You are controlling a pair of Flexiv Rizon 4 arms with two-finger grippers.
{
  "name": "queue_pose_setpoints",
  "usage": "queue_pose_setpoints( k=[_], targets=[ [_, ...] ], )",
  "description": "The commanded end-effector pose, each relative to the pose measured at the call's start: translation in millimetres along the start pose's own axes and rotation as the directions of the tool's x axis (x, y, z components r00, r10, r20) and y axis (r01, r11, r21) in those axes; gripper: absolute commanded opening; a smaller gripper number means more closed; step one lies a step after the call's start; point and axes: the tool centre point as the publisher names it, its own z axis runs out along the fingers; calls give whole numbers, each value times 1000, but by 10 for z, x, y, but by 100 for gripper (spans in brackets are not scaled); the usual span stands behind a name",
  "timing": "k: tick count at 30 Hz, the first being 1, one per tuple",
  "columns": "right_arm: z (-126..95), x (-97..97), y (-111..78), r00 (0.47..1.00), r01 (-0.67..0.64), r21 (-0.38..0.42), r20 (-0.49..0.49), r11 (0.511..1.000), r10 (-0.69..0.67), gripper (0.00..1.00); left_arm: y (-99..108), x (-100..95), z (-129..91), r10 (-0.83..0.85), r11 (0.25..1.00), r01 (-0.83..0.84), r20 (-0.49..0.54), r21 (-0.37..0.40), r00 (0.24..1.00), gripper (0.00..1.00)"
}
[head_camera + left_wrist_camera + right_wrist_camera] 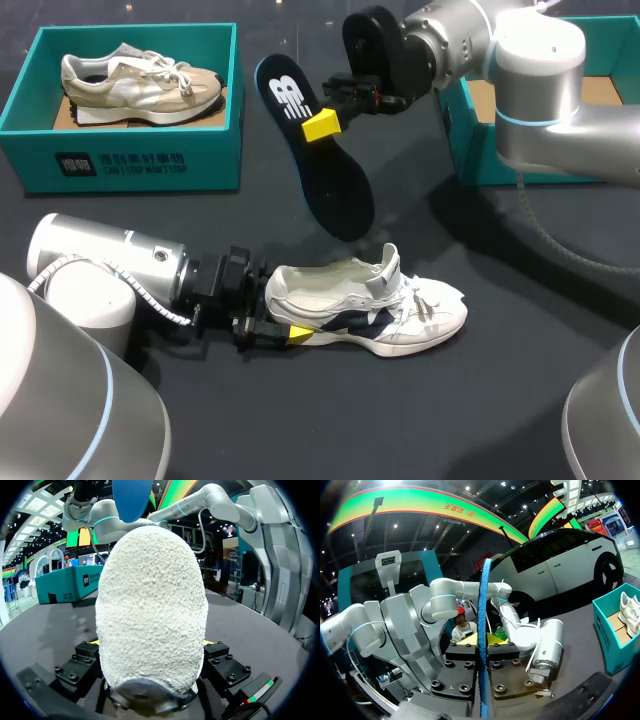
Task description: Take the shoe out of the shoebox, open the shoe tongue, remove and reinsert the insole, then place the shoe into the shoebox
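The left tool [280, 322] is clamped on the heel of the white shoe [370, 305], which sits on the counter [500, 400] with its tongue lifted. Above it, the black insole [335, 190] hangs pinched in the closed right tool [322, 118]. The insole is out, so reinsertion looks next. That calls for steering 1 end into the shoe's opening.

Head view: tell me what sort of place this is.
Probably a two-arm robot workbench set up for shoe handling: a dark table bears a teal shoebox, the left gripper grips a white shoe by the heel, and the right gripper holds up an insole.
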Motion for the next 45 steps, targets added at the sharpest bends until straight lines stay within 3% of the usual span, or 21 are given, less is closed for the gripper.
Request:
queue_pose_setpoints(
  k=[1, 4, 9, 13, 28, 32, 39, 45],
  targets=[
    [38, 121, -49, 998, 2, -19, 65, 1000, 0, 0, 15, 0, 22, 0, 1000, 0, 1, -2, 1000, 0],
    [38, 121, -49, 998, 2, -19, 65, 1000, 0, 0, 15, 0, 22, 0, 1000, 0, 1, -2, 1000, 0],
    [-147, 459, 28, 974, 48, -58, 226, 997, -34, 0, 15, 0, 22, 0, 1000, 0, 1, -2, 1000, 0],
    [-278, 663, 33, 940, 51, -137, 341, 989, -1, 0, 15, 0, 22, 0, 1000, 0, 1, -2, 1000, 0],
    [-281, 670, 43, 929, 50, -150, 370, 987, 9, 0, 15, 0, 22, 0, 1000, 0, 1, -2, 1000, 0],
    [-337, 852, 15, 874, 88, -204, 485, 975, 23, 0, 15, 0, 22, 0, 1000, 0, 1, -2, 1000, 0],
    [-316, 1209, -82, 808, 126, -235, 587, 964, 37, 0, 15, 0, 22, 0, 1000, 0, 1, -2, 1000, 0],
    [-316, 1209, -82, 808, 126, -235, 587, 964, 37, 0, 15, 0, 22, 0, 1000, 0, 1, -2, 1000, 0]
  ],
)
